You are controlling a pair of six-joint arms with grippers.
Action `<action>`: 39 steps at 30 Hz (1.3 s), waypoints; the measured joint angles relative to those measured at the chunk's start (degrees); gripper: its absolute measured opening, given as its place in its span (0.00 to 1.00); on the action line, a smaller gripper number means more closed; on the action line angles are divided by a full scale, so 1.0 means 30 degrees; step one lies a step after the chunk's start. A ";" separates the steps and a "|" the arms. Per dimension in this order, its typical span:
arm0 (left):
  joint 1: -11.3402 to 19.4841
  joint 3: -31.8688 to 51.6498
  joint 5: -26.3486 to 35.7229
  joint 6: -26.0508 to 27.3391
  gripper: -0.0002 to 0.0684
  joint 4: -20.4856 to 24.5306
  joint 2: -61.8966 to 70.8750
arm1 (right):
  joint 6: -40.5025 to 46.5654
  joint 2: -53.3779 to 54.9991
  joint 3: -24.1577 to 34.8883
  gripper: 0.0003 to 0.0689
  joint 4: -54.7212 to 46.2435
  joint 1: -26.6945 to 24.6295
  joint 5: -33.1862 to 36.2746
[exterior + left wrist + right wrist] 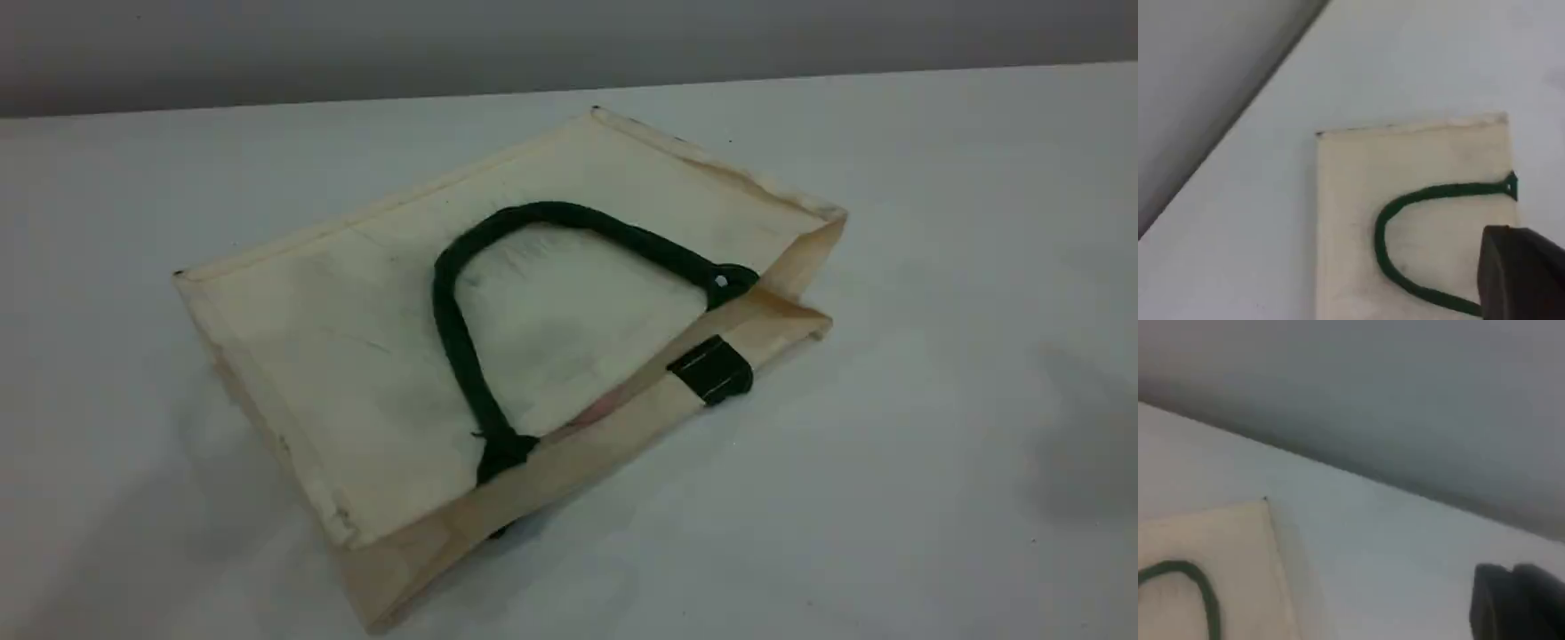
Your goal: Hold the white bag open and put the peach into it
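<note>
cream canvas throughout, the white bag (356,356) lies flat on its side on the pale worktop (933,400), its mouth turned toward the lower right and nearly closed, the upper panel sagging onto the lower. one dark green rope handle (442,302) lies looped across the upper panel, and a green patch (711,369) marks the lower lip of the mouth. container and contents: just inside the mouth, between the two lips, a faint pink sliver shows, judged to be the peach (603,409) lodged within the bag; too little of it is exposed to say more. no fruit is seen on the bare worktop in any view. neither arm appears in the scene view and nothing props the mouth, which is why the bag rests collapsed under its own weight. the left claw (1521,277), one dark tip in the left wrist view, hangs above the handle side of the bag with its fingers together. the right claw (1518,603), a dark tip in the right wrist view, hangs over bare worktop off a corner of the bag, fingers likewise together. whether either pinches anything thin cannot be told. judged from this layout, the task is at or near its end, with the fruit inside and no claw on the bag.
</note>
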 joint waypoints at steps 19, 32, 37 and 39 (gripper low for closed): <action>0.0000 0.6427 -0.0085 -0.7245 0.01 0.3415 -0.9428 | 0.0104 -0.8735 0.0000 0.02 0.1235 0.0013 0.6667; 0.0000 1.7217 -0.0032 -0.7272 0.01 0.3397 -2.0073 | -0.0048 -1.4242 0.6358 0.02 0.3233 0.0013 0.6442; 0.0000 1.9288 -0.0055 -0.7272 0.01 0.3397 -2.3273 | -0.0825 -1.6776 0.9644 0.02 0.3229 0.0013 0.6473; 0.0000 1.9979 -0.0055 -0.7254 0.01 0.3397 -2.4132 | -0.1044 -1.7892 1.0871 0.02 0.3189 0.0013 0.6491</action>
